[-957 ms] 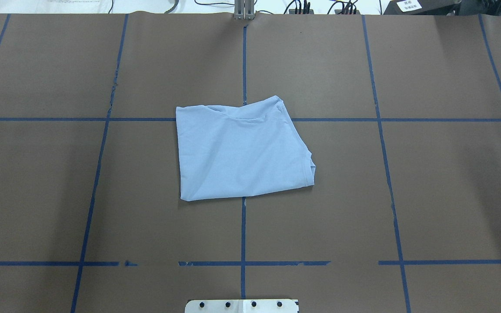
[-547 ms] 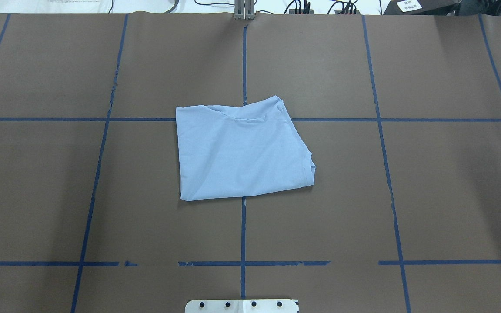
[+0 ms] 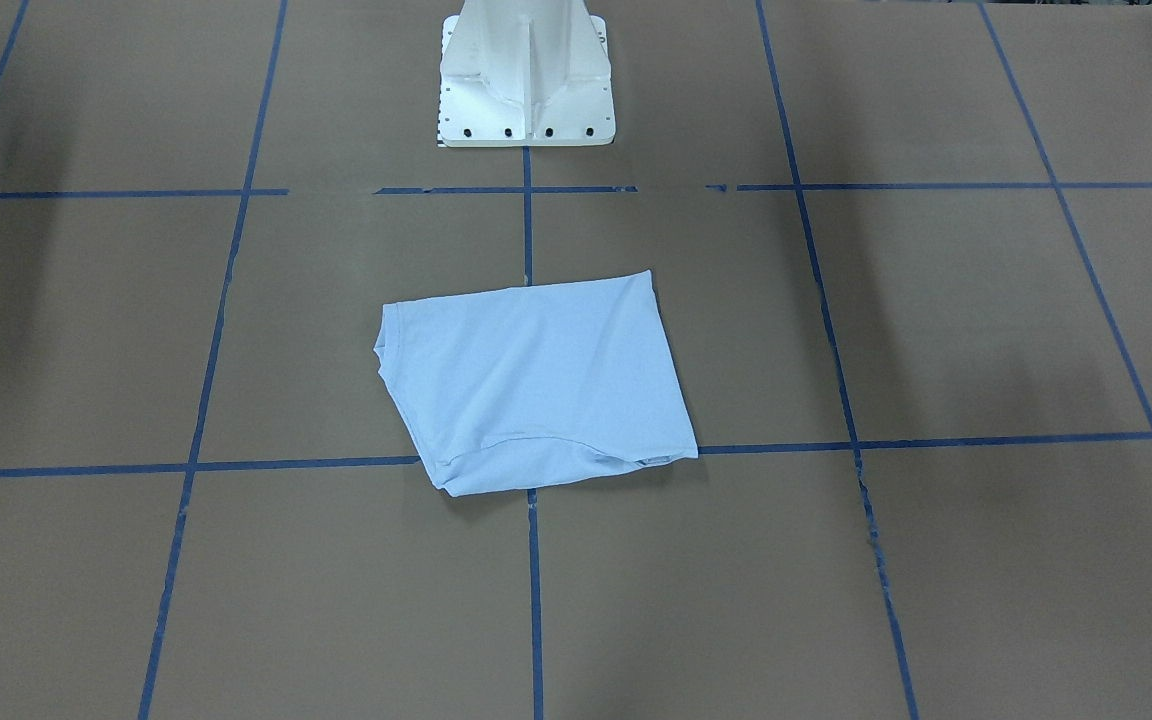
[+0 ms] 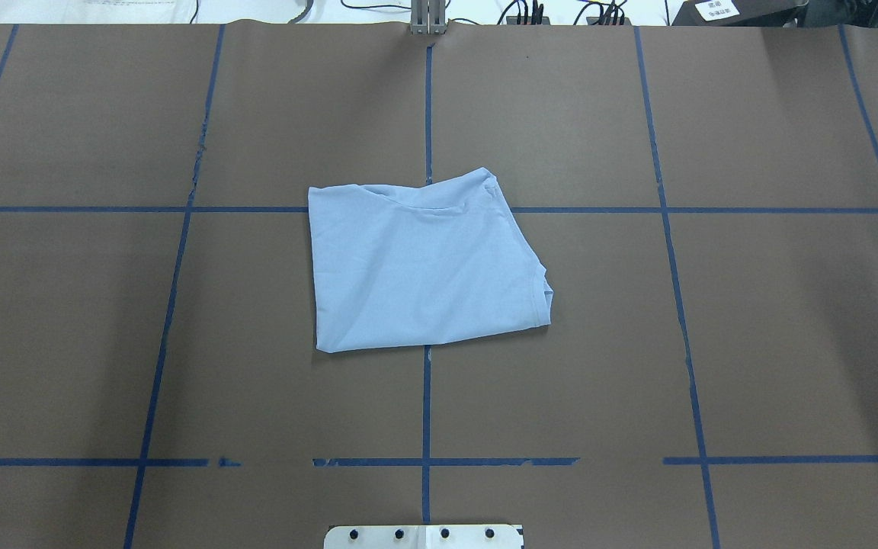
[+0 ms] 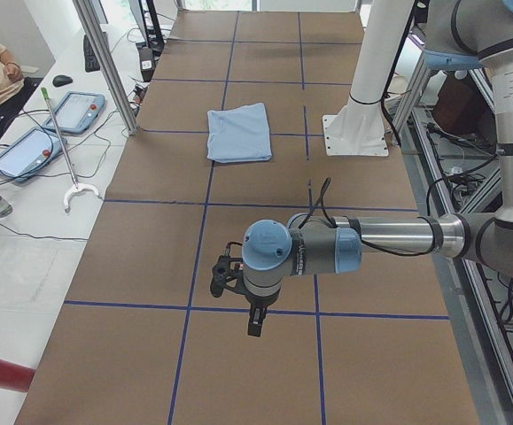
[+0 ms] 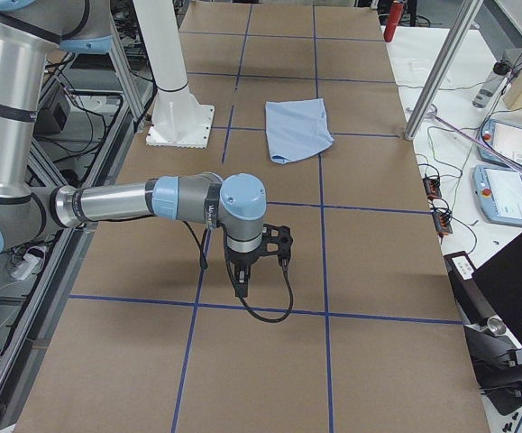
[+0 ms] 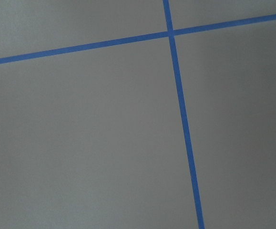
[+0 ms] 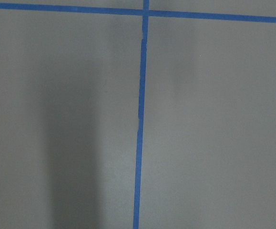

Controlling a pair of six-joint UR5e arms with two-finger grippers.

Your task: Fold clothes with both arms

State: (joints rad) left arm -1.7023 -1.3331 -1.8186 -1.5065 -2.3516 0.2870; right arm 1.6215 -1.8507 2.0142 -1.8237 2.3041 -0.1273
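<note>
— Item one: what is entered under the task's garment?

— One pale blue T-shirt (image 4: 424, 267), folded into a compact, roughly four-sided packet. It is laid flat on the brown-covered bench (image 4: 65, 343), over a crossing of the blue tape lines (image 4: 427, 107). A stitched hem is seen along one side edge, and a curved seam runs across the far end. No writing can be made out on the cloth.

— How is it placed relative to each gripper?

— It is found between the two and well apart from both. From the left gripper (image 5: 229, 279) it lies far along the bench, level with the white pedestal base (image 5: 355, 133). The same holds from the right gripper (image 6: 279, 244). It is touched by neither.

— And the state of each gripper?

— Both are held above bare bench, each on a forearm stretched out level. Whether the jaws are apart or together cannot be told, since each gripper is shown only from a bench-end camera. Below the left gripper only a tape crossing (image 7: 170, 32) is recorded, and below the right one another crossing (image 8: 145, 12) with a dark shadow beside it.

— Any labels or writing to be listed?

— One white label (image 4: 717, 9) on a dark object past the far edge; its print is too small to be read. Two tablet-like screens (image 5: 83, 111) are noted on the white side table; nothing on them is legible.
</note>
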